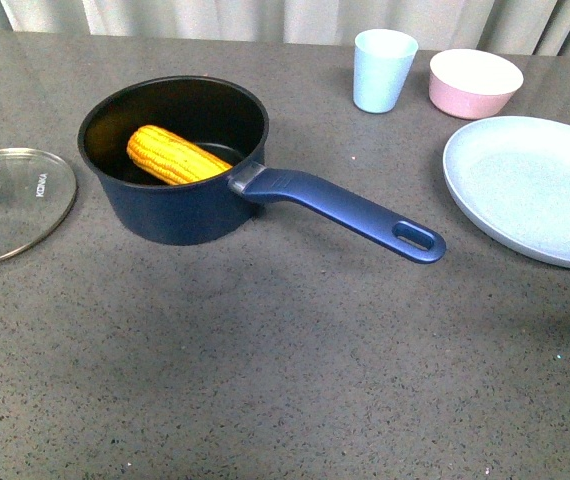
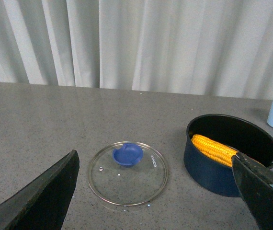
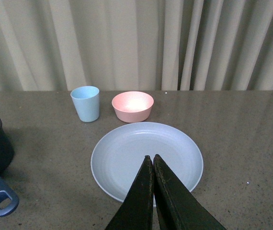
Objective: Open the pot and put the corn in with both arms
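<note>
The navy-blue pot [image 1: 180, 205] stands uncovered on the grey table, its long handle [image 1: 350, 212] pointing right and toward me. The yellow corn [image 1: 175, 155] lies inside it, leaning on the wall. The corn [image 2: 214, 148] and pot [image 2: 208, 170] also show in the left wrist view. The glass lid [image 1: 10, 205] with a blue knob lies flat left of the pot. My left gripper [image 2: 155, 165] hangs open above the lid [image 2: 128, 173], holding nothing. My right gripper [image 3: 151, 158] is shut and empty over the pale blue plate [image 3: 122, 158]. Neither arm shows in the front view.
A pale blue plate [image 1: 535, 185] lies at the right. A light blue cup [image 1: 383, 70] and a pink bowl [image 1: 474, 83] stand at the back right. White curtains hang behind the table. The pot handle's end [image 3: 0, 199] shows in the right wrist view.
</note>
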